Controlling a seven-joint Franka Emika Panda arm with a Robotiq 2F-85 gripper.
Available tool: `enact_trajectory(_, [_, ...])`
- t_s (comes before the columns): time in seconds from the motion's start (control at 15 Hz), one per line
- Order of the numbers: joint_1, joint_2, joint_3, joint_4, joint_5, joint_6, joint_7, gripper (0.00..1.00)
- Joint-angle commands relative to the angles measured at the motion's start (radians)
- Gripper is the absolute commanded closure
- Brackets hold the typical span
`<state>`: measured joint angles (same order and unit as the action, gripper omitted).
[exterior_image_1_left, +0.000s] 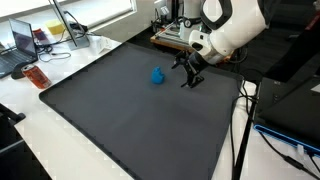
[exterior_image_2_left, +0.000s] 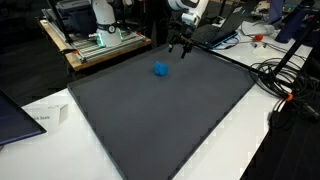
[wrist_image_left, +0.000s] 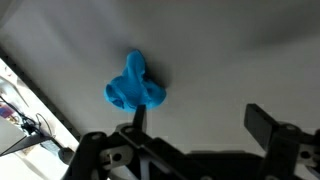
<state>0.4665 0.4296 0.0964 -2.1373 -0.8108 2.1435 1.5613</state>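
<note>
A small blue object (exterior_image_1_left: 157, 76) lies on the dark grey mat (exterior_image_1_left: 130, 120); it also shows as a blue blob (exterior_image_2_left: 160, 70) on the mat (exterior_image_2_left: 170, 115) and as a lumpy blue shape (wrist_image_left: 133, 88) in the wrist view. My gripper (exterior_image_1_left: 187, 73) hangs open just above the mat, to one side of the blue object and a short way from it; it is also seen near the mat's far edge (exterior_image_2_left: 181, 46). In the wrist view my gripper (wrist_image_left: 199, 122) holds nothing, and one fingertip (wrist_image_left: 139, 113) stands just below the blue object.
Laptops and an orange item (exterior_image_1_left: 37, 76) sit on the white table beyond one edge of the mat. A stand with equipment (exterior_image_2_left: 100, 40) is behind the mat. Cables (exterior_image_2_left: 285, 85) trail on the white surface at the side.
</note>
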Motion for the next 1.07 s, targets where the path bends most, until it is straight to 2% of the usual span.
enact_trajectory(0.0, [-0.019,-0.056,0.018,-0.101,-0.091,0.050,0.096,0.00])
enact_trajectory(0.67, [-0.088,-0.145,0.046,-0.283,-0.289,0.130,0.197,0.00])
enact_trajectory(1.0, [-0.123,-0.191,0.063,-0.372,-0.423,0.193,0.315,0.00])
